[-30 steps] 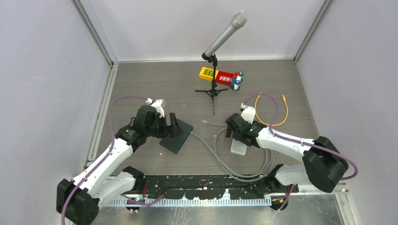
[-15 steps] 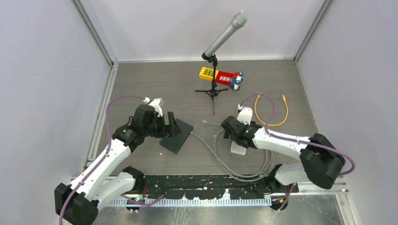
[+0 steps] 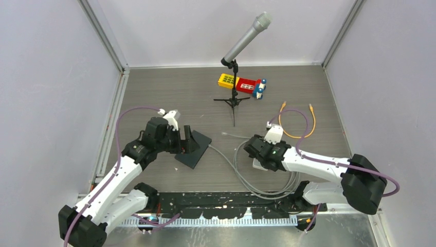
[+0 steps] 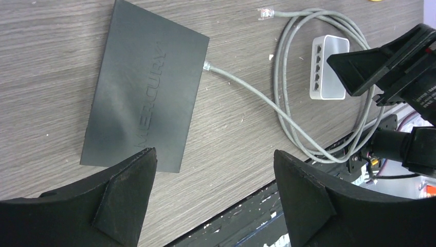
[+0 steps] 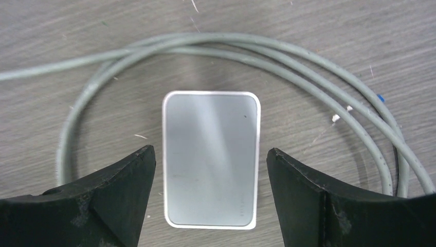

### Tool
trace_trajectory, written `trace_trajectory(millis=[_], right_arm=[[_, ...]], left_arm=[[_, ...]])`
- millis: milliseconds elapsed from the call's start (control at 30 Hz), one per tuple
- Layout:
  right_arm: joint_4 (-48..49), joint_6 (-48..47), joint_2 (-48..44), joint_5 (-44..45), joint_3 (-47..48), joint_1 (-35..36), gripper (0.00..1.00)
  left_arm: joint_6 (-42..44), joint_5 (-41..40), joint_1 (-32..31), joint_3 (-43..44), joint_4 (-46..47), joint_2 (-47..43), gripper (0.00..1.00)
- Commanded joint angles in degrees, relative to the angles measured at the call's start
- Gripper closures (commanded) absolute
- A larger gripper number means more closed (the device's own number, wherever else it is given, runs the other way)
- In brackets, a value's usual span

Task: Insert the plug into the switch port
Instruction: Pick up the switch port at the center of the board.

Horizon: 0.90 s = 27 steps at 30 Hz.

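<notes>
Right tool (image 5: 210, 152) wide open and empty, white switch (image 5: 211, 159) on the surface (image 5: 319, 31) right between its fingers. Left tool (image 4: 214, 153) open and empty, by black switch (image 4: 146, 87). Plug (image 4: 265, 11) lies loose, apart from both tools. It's tiny, probably clear. White switch's ports hidden in the right wrist view.

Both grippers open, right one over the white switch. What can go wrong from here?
1. The grey cable coils closely round the white switch; the right gripper, closing, might catch a strand.
2. The free plug lies loose, ungripped; moving the switch may drag the coil and shift it.
</notes>
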Motion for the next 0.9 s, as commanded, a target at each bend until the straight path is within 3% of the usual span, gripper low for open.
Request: trace_trajectory(millis=[0, 533, 600, 700, 833, 867], right_arm=[[-0.23, 5.98, -1.17, 1.42, -2.98, 0.70, 0.16], [8.71, 5.33, 8.90, -0.96, -3.02, 0.66, 0.16], [8.58, 4.83, 8.63, -0.93, -3.21, 0.66, 0.25], [5.54, 2.76, 6.02, 0.63, -2.07, 0.66, 0.57], [1.61, -5.12, -0.81, 3.30, 0.91, 0.66, 0.65], [1.64, -8.59, -2.75, 3.26, 1.88, 0.66, 0.72]], left_arm=[[0.75, 2.60, 0.01, -1.18, 2.66, -2.04, 0.14], [0.56, 3.47, 0.00, -1.77, 3.14, -2.30, 0.14], [0.58, 3.43, 0.00, -1.86, 3.08, -2.33, 0.14], [0.42, 2.97, 0.00, -1.70, 2.99, -2.40, 0.14], [0.13, 1.69, 0.00, -0.24, 1.13, -2.88, 0.14], [-0.10, 0.90, 0.00, 0.66, 0.11, -3.11, 0.14]])
